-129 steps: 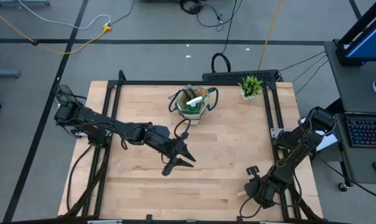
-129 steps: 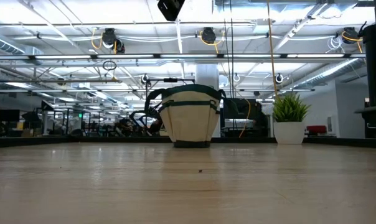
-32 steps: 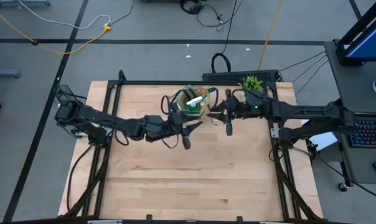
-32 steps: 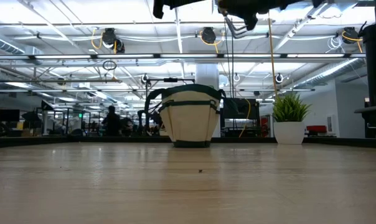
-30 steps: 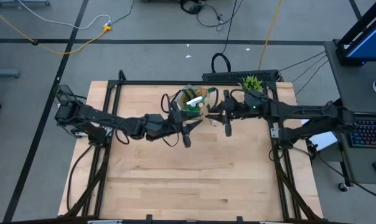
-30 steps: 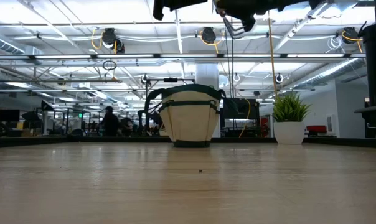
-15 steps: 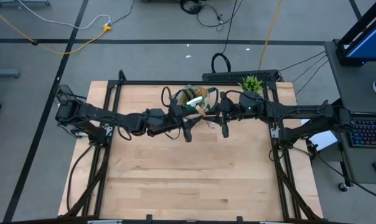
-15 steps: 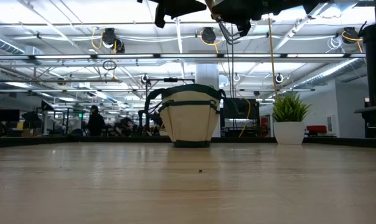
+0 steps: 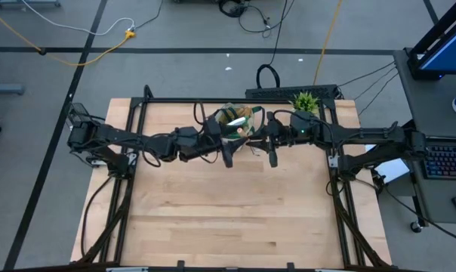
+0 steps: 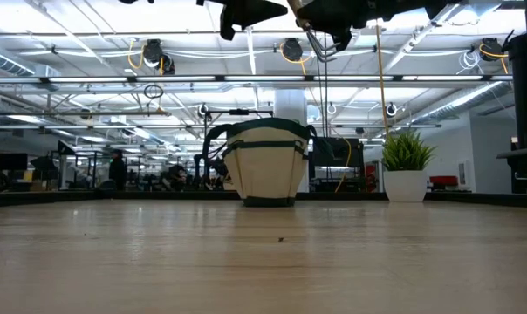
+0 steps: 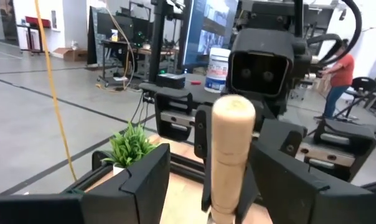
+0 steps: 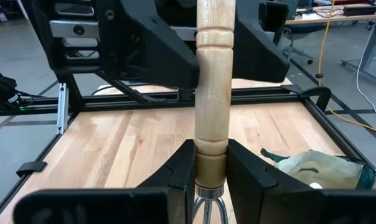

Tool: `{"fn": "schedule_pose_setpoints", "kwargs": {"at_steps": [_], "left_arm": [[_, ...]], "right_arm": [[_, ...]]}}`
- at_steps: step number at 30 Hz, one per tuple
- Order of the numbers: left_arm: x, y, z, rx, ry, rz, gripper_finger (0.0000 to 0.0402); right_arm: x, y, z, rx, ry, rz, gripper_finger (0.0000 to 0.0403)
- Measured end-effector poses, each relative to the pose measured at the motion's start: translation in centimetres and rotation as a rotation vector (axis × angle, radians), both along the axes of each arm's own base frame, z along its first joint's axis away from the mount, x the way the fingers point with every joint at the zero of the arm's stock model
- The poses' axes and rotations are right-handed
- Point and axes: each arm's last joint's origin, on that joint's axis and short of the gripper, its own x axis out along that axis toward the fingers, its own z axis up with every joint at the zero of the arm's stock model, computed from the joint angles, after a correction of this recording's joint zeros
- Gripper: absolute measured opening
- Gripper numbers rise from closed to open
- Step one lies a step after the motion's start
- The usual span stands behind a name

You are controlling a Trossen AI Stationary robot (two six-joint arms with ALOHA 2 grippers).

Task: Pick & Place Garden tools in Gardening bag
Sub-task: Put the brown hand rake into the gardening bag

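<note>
Left tool: met the right one at upper centre of the high view, just below the bag; fingers spread wide, clear of the wooden handle standing between them.
Right tool: clamped on the wooden-handled hand rake, fingers pressed to the handle's lower end, handle upright.
Gardening bag: at the far centre of the surface, green and white contents showing inside; stood upright in the low view.
Potted plant: just right of the bag, beside the right arm.
Obstruction: both arms crowded the bag's near rim.
</note>
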Motion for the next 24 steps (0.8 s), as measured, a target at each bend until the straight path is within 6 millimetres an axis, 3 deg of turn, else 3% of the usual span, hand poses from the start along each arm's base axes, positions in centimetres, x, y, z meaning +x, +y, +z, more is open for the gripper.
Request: {"fn": "schedule_pose_setpoints", "kwargs": {"at_steps": [13, 24], "left_arm": [[0.0, 0.3, 0.1, -0.1, -0.044, -0.001, 0.022], [0.0, 0.1, 0.4, -0.085, -0.068, -0.05, 0.0072]], "right_arm": [[0.2, 0.0, -0.3, 0.003, 0.012, 0.005, 0.0056], [1.4, 0.0, -1.4, 0.029, 0.036, 0.049, 0.0056]]}}
